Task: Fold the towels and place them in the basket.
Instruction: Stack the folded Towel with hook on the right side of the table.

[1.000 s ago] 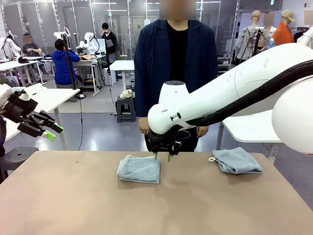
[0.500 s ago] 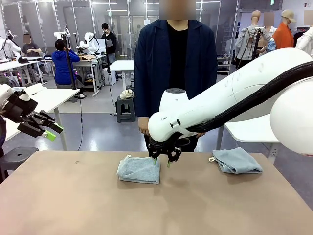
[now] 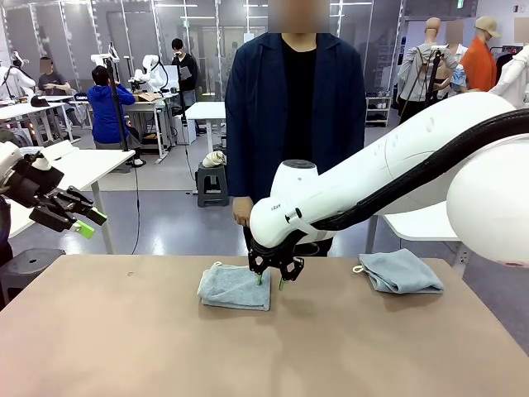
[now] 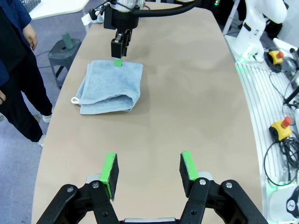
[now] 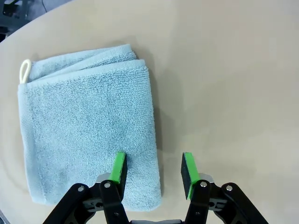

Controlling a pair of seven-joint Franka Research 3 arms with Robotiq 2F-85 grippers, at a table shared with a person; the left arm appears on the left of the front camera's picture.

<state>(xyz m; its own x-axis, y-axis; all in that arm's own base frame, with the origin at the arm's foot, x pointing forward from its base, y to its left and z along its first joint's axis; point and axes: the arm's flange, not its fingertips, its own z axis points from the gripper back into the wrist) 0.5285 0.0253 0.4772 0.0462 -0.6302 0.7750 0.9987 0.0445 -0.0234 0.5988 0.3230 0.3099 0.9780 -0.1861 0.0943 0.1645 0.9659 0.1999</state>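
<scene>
Pale blue-grey terry marks both towels. The folded towel (image 3: 235, 287) lies flat near the middle of the brown table (image 3: 124, 347), toward the person's side. In the right wrist view it (image 5: 88, 121) shows as a neat rectangle with stacked fold layers visible along one edge and a thin white loop (image 5: 23, 70) at one corner; the pile is soft and even. From the left wrist view the same towel (image 4: 111, 87) shows its layered edge turned toward the camera, slightly parted.

The right gripper (image 3: 270, 280) is low over this towel's edge, jaws apart and holding nothing. In its own view (image 5: 154, 170) one green pad (image 5: 119, 167) stands over the cloth's edge and the other over bare table just beside it; whether the pad touches the cloth cannot be told.

A second towel (image 3: 400, 271) lies well apart on the table's right side, more loosely folded, its loop pointing toward the middle.

The left gripper (image 3: 80, 222) is raised off the table's left side, jaws parted (image 4: 149, 170) and empty.
</scene>
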